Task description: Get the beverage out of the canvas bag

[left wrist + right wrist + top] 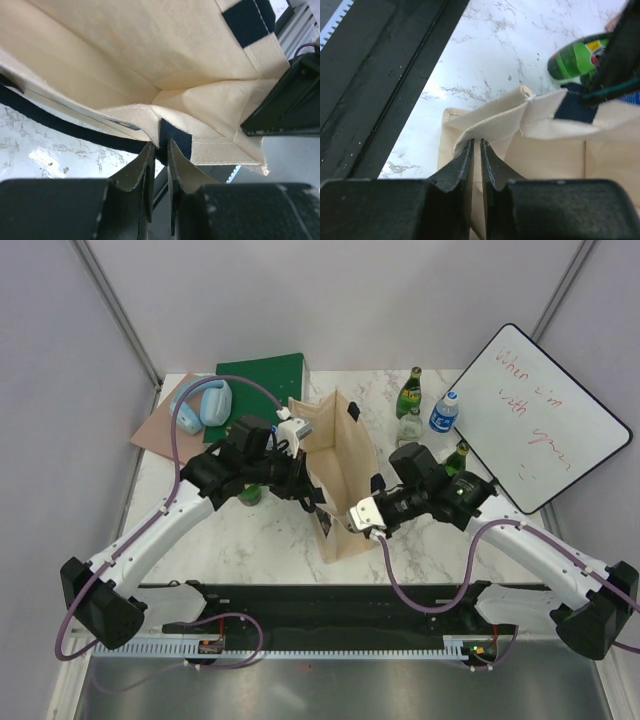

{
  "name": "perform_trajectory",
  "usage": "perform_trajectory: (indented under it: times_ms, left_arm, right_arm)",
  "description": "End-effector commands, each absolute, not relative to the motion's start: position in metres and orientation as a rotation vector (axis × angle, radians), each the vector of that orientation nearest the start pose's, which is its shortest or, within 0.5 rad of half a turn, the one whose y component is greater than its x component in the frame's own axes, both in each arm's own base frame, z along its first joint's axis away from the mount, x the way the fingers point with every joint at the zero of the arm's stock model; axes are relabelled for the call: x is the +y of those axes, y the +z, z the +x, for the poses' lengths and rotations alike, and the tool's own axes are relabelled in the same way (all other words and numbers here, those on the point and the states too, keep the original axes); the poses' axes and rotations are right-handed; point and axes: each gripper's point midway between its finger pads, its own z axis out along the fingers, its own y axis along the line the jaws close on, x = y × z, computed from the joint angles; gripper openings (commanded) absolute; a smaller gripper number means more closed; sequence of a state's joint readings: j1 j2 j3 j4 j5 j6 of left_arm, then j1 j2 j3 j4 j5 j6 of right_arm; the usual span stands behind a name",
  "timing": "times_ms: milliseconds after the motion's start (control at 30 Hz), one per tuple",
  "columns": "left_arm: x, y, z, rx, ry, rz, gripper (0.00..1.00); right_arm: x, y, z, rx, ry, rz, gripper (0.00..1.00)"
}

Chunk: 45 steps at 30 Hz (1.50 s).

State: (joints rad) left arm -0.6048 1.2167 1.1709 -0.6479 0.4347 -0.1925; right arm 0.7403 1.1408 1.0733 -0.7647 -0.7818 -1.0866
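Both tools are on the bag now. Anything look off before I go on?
Nothing spilled or damaged. The canvas bag sits askew between the left tool and right tool, its rim folded over at the right one. The part of its inside that the left wrist view shows holds no bottle.

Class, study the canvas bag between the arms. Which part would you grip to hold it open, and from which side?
Probably the stitched top hem of the canvas bag, approached over the edge from outside. The cloth is thin and slack; only the folded hem is firm. The left gripper pinches it at the navy strap, the right gripper at the near end.
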Motion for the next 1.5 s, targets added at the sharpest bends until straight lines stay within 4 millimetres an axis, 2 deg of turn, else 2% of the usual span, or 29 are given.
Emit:
perform_trajectory:
  times_ms: [0, 267, 433, 500, 633, 733, 767, 800, 933, 1167, 1300, 1400, 1433, 1467]
  left_arm:
    - [-0.243, 0.226, 0.246, 2.212, -0.759, 0.681, 0.21]
    - [-0.25, 0.262, 0.254, 2.045, -0.778, 0.7, 0.21]
    - [-0.248, 0.284, 0.245, 1.979, -0.814, 0.695, 0.19]
    - [-0.248, 0.287, 0.241, 1.973, -0.83, 0.69, 0.18]
    - [-0.244, 0.273, 0.231, 2.017, -0.861, 0.657, 0.19]
    - [-0.241, 0.274, 0.229, 2.039, -0.871, 0.588, 0.32]
    - [-0.24, 0.275, 0.229, 2.045, -0.876, 0.557, 0.39]
    - [-0.239, 0.278, 0.228, 2.042, -0.88, 0.544, 0.42]
    - [-0.243, 0.286, 0.224, 2.038, -0.924, 0.53, 0.48]
    - [-0.24, 0.31, 0.222, 1.983, -0.93, 0.531, 0.53]
    - [-0.235, 0.316, 0.22, 1.971, -0.911, 0.51, 0.55]
    - [-0.232, 0.311, 0.22, 1.977, -0.897, 0.501, 0.57]
    - [-0.231, 0.311, 0.22, 1.976, -0.895, 0.501, 0.57]
    - [-0.231, 0.311, 0.221, 1.974, -0.89, 0.502, 0.57]
  right_arm:
    - [0.275, 0.19, 0.118, 0.975, 0.87, -2.107, 0.17]
    - [0.29, 0.162, 0.098, 0.975, 0.867, -2.207, 0.17]
    - [0.282, 0.151, 0.09, 1.041, 0.861, -2.214, 0.17]
    - [0.273, 0.145, 0.087, 1.087, 0.855, -2.206, 0.18]
    - [0.26, 0.136, 0.083, 1.166, 0.838, -2.194, 0.19]
    - [0.257, 0.133, 0.083, 1.232, 0.831, -2.143, 0.22]
    - [0.258, 0.132, 0.083, 1.225, 0.83, -2.131, 0.25]
    - [0.258, 0.133, 0.083, 1.226, 0.829, -2.119, 0.26]
    - [0.26, 0.122, 0.091, 1.273, 0.797, -2.122, 0.27]
    - [0.248, 0.099, 0.087, 1.383, 0.797, -2.174, 0.26]
    - [0.24, 0.1, 0.085, 1.396, 0.767, -2.142, 0.29]
    - [0.242, 0.114, 0.095, 1.377, 0.703, -2.079, 0.41]
    - [0.244, 0.119, 0.1, 1.371, 0.679, -2.055, 0.51]
    - [0.251, 0.135, 0.108, 1.335, 0.652, -2.013, 0.54]
